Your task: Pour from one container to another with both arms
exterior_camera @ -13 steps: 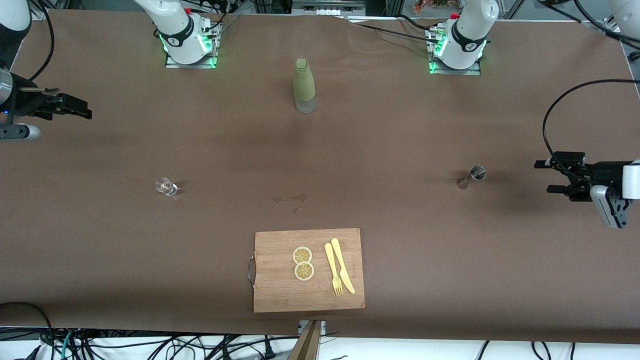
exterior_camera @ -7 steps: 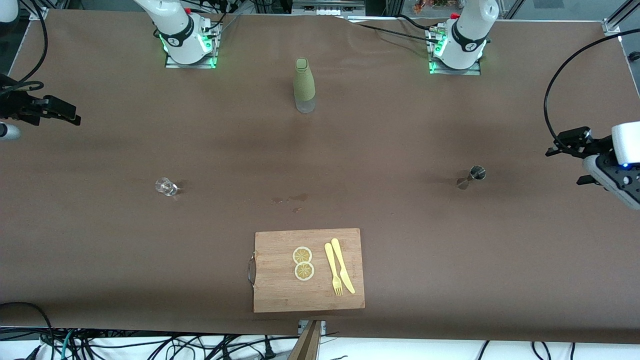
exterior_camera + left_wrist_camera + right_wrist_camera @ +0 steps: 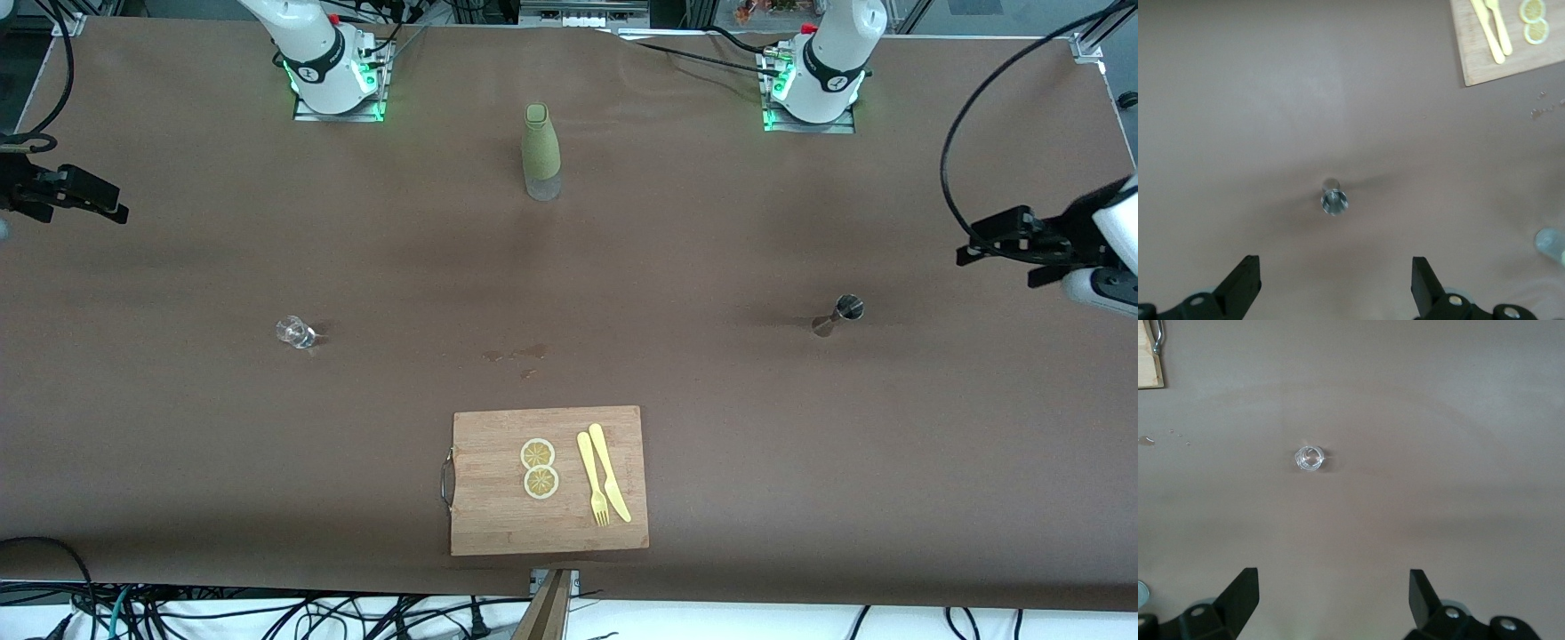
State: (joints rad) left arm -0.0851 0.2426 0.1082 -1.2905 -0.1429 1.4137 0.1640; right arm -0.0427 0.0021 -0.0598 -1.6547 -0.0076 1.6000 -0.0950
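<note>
From my seat, both grippers are spread wide with nothing in them. The left gripper [image 3: 996, 244] hangs over the worktop [image 3: 711, 427] at its own end, near the metal jigger [image 3: 843, 311], which I see standing upright between its fingers [image 3: 1245, 283] in the left wrist view. The right gripper [image 3: 93, 200] hangs at the other end, well apart from the small clear glass [image 3: 294, 332]. Taking the cutting board [image 3: 498, 507] as landmark: the green bottle [image 3: 540, 151] stands farther from the front camera, the glass sits toward the right arm's end, the jigger toward the left arm's.
</note>
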